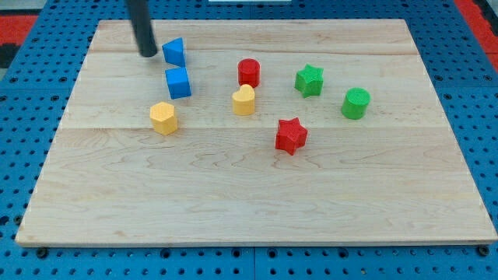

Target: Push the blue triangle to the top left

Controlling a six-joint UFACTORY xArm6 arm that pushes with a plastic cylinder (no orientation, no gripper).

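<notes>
The blue triangle (174,52) lies on the wooden board (257,202) near the view's top left. My tip (147,54) stands just to its left, close to it or touching; I cannot tell which. A blue cube (178,82) sits right below the triangle.
A yellow hexagon (163,117) lies below the blue cube. A red cylinder (249,72) and a yellow heart-like block (243,100) are in the middle. A red star (291,136), a green star (309,80) and a green cylinder (356,103) lie to the right.
</notes>
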